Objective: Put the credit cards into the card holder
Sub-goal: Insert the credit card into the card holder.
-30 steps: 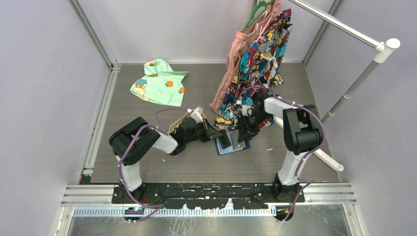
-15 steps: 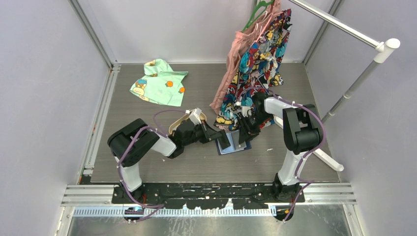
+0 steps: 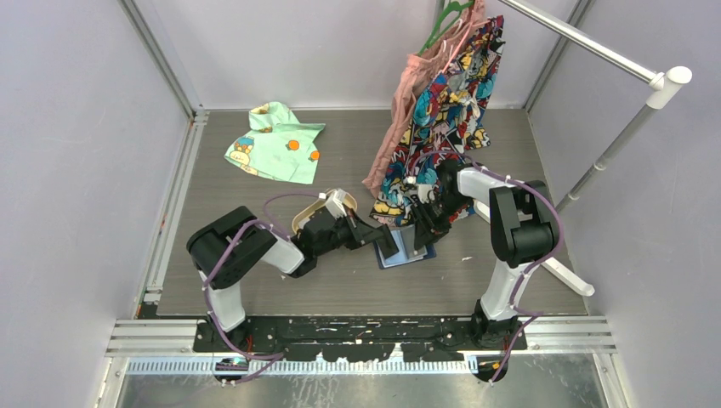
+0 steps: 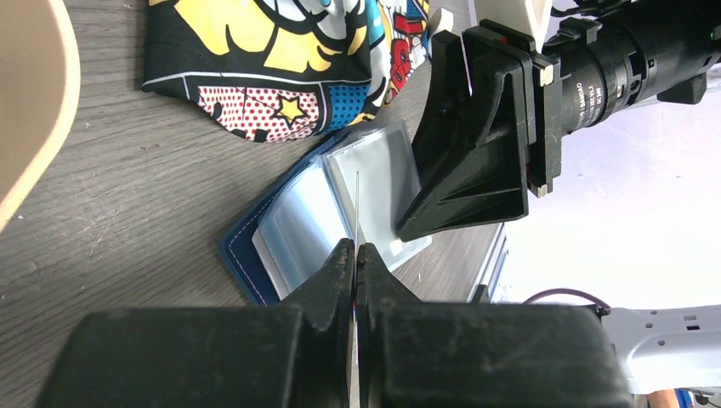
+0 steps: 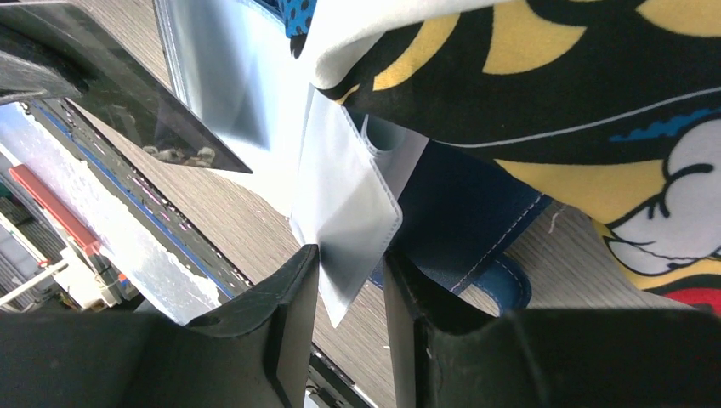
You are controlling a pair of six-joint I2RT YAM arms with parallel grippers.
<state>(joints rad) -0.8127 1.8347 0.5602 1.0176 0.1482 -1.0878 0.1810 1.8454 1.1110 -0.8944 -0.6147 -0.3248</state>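
Observation:
The navy card holder (image 3: pixel 408 257) lies open on the table, its pale glossy pockets up; it also shows in the left wrist view (image 4: pixel 293 234). My left gripper (image 4: pixel 355 246) is shut on a thin dark credit card (image 4: pixel 357 204), seen edge-on, its tip over the pockets; the top view shows the card (image 3: pixel 389 245) above the holder's left half. My right gripper (image 5: pixel 350 255) stands on the holder's right half, jaws a little apart, with a raised clear pocket sleeve (image 5: pixel 344 204) between its fingers. Other cards are out of view.
A tan oval tray (image 3: pixel 306 215) lies behind my left wrist. A comic-print garment (image 3: pixel 442 110) hangs from a rack (image 3: pixel 612 144) and drapes onto the table just behind the holder. A green cloth (image 3: pixel 276 143) lies at the far left.
My left wrist has shifted slightly while the card stays over the holder. The right gripper has barely moved.

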